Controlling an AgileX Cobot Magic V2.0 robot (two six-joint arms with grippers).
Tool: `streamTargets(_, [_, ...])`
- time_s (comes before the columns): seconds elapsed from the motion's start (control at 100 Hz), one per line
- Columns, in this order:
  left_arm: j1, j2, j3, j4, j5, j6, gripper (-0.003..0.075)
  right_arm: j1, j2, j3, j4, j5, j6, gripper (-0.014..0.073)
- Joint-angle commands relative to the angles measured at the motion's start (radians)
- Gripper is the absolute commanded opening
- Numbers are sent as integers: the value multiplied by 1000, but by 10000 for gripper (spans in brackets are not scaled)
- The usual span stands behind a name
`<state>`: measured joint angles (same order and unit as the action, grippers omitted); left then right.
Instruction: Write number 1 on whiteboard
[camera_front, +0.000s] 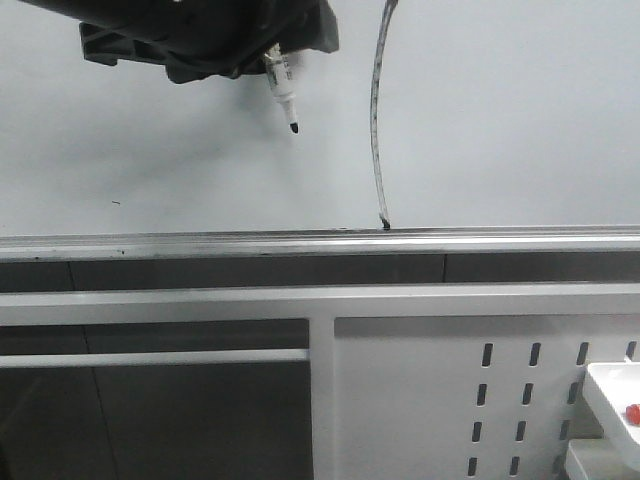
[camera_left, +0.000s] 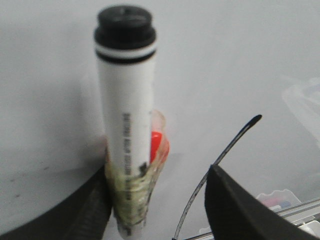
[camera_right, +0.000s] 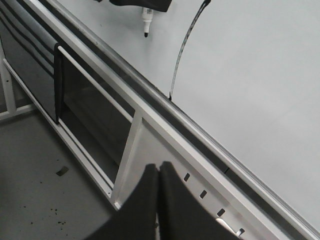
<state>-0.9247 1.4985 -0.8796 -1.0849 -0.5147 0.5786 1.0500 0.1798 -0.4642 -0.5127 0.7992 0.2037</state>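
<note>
Black ink already runs down the whiteboard (camera_front: 480, 120) as a long, thin, slightly bowed line, the number 1 (camera_front: 375, 120), from the top edge of my front view to the silver rail (camera_front: 320, 240) at the board's foot. It sits at about one o'clock from the middle of that view.

My left pincer (camera_front: 255, 55) is up at eleven o'clock, clamped on the marker (camera_front: 284, 85), which looks bound to a small red piece with yellowish tape. The tip (camera_front: 294, 127) points down, beside the stroke and well apart from it; I cannot tell from here whether it is clear of the surface.

My right pincer (camera_right: 159, 200) has its fingers pressed together on nothing, hanging low in front of the frame under the board.

What worries me:
- If the tip is grazing the board, any sideways pull-away would drag a stray mark next to the stroke and spoil the digit. I would back straight off the surface first.
- The stroke ends right at the rail, so ink may have caught the metal there; a smudge is possible if anything brushes it.
- Swinging the left arm across towards three o'clock risks wiping wet ink.
- The left pincer is doing the holding; if it slips, the marker tilts.
</note>
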Motion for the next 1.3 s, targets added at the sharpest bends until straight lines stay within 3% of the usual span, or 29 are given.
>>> streamTargets(0.0, [25,-28,-48,16,-238,29,475,-7,10,-23,-28,-61,1,-54])
streamTargets(0.29, [-72,-139,-13,-261,-271,438,496,-7,10,-23,-28,-115,1,-54])
streamTargets(0.55, [-162,-340,108,-389,-378,491,485,-7,10,-23,-28,-132,1,-54])
streamTargets(0.67, [-197,-436,189,-375,-383,491,378,-7,10,-23,-28,-155,1,-54])
streamTargets(0.97, [-198,-618,293,-378,-431,491,-16,-7,10,-23,-36,-170,1,-54])
streamTargets(1.29, [-198,-885,361,-408,-410,498,-20,-7,10,-23,-36,-172,1,-55])
